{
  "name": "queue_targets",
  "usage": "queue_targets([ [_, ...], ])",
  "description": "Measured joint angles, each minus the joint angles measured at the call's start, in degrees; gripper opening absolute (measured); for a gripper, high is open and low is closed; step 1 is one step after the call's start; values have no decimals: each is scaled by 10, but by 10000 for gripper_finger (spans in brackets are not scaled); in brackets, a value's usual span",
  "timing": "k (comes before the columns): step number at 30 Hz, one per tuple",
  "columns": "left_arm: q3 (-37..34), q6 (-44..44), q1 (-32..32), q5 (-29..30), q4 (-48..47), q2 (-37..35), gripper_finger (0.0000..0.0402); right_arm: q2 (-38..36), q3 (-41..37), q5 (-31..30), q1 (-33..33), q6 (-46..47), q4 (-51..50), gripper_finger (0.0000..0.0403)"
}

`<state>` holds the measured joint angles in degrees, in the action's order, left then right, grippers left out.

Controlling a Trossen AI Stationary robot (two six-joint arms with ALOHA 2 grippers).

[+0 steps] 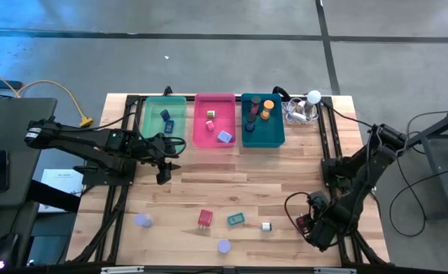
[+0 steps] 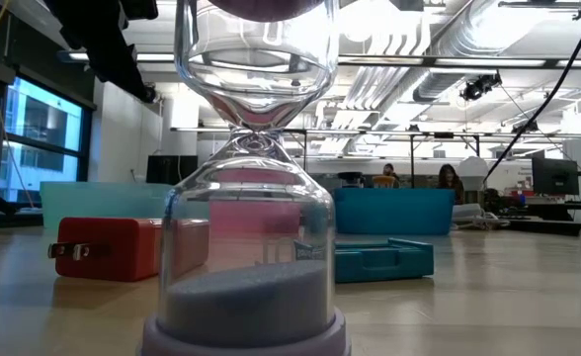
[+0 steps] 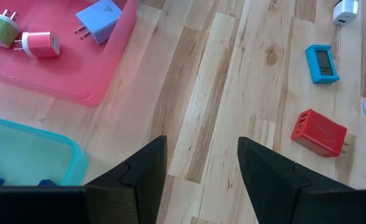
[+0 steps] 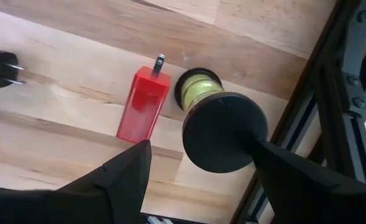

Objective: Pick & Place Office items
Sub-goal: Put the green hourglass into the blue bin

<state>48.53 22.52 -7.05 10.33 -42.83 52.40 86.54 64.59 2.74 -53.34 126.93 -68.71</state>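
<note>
Black-capped hourglass, yellow-green sand in it, sits between right gripper fingers; jaws wide, not pinching. Glossy red plug block lies just beside hourglass, prong out. Right arm folded low at table's near right corner. Left gripper jaws apart, empty, over bare wood planks w/ arm stretched in front of green tray. Red charger, teal rect gadget farther from tray. Clear hourglass, lavender base, pale sand, upright.
</note>
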Motion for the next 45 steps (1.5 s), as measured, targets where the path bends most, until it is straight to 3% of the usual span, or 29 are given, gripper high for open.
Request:
queue_targets([
  [6, 0, 0, 0, 0, 0, 0, 191, -1, -1, 32, 17, -41, 1, 270],
  [22, 0, 0, 0, 0, 0, 0, 191, -2, 32, 33, 70, -147, -23, 270],
  [29, 0, 0, 0, 0, 0, 0, 191, -2, 38, 47, 62, -144, -72, 270],
  [34, 0, 0, 0, 0, 0, 0, 191, -2, 38, -11, 45, -140, -69, 270],
  [45, 0, 0, 0, 0, 0, 0, 191, 0, 37, -17, 15, -58, -70, 270],
])
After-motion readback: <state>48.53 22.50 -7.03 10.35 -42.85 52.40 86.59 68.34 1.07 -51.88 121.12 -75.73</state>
